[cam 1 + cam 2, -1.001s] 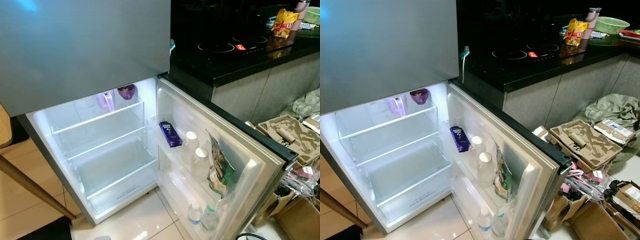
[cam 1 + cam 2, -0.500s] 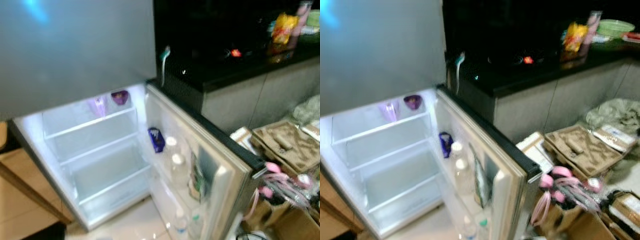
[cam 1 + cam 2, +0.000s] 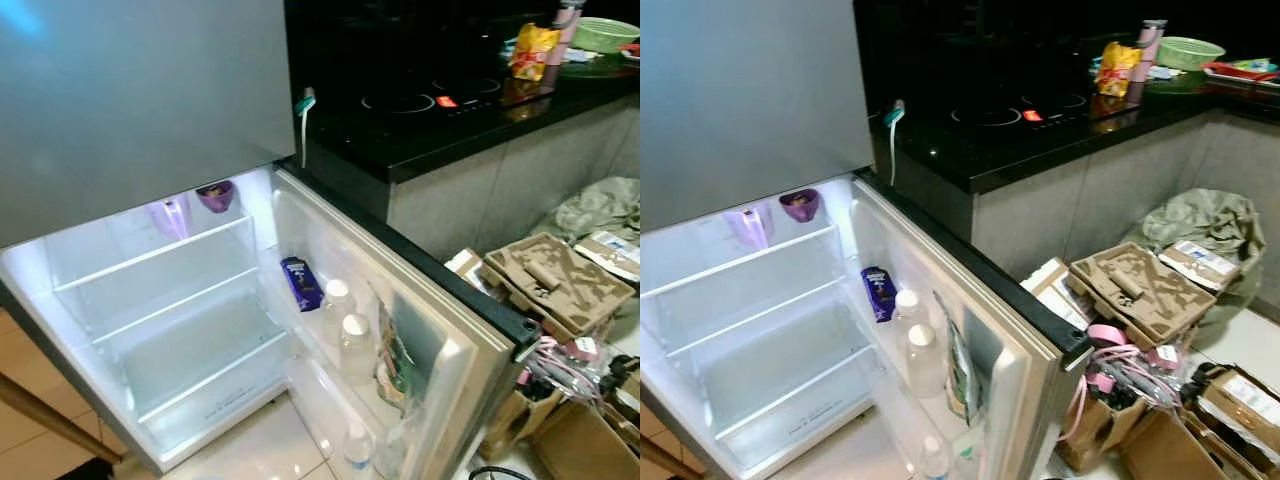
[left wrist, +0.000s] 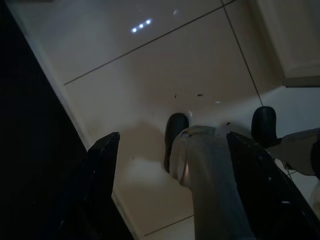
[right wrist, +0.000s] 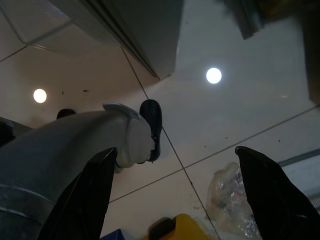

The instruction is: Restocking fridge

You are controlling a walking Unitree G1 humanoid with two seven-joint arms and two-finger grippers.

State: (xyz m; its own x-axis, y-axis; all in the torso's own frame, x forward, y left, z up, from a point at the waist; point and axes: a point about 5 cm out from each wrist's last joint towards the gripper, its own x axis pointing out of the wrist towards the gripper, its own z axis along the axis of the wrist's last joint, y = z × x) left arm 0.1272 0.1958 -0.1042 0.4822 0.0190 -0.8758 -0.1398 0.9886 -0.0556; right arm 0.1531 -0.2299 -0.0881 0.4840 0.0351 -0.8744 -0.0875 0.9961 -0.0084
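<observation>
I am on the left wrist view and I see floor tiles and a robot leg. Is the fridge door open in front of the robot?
Observer: Yes, the lower fridge door stands wide open, light on inside.
Operator: Is something already in the door rack?
Observer: A blue packet and two white-capped bottles stand in it.
Operator: And the right gripper, does it carry anything?
Observer: No, the right gripper is open above the floor, holding nothing.
</observation>
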